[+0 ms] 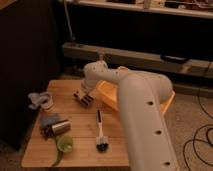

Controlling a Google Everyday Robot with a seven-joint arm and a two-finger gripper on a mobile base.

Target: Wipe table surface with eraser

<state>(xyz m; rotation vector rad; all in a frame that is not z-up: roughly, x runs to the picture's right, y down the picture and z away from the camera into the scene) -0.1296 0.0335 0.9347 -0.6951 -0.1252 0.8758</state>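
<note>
Camera view: gripper (84,97) at table surface (80,145) 12 o'clock, clenched on striped eraser (83,99). Risk: sweep toward 6 o'clock hitting brush (100,131) or metal can (59,127).

My gripper (83,98) over the table surface (80,152)

I hang low near the far edge, beside the yellow bin (111,96); the brush (100,132) and metal can (60,127) lie nearer.

Your white robot arm (142,117) hiding the right side of the light-brown wooden plank table surface (80,127), covering part of the orange tray (107,95), gripper (83,98) blurring over the small striped eraser, arm running off the bottom edge.
</note>
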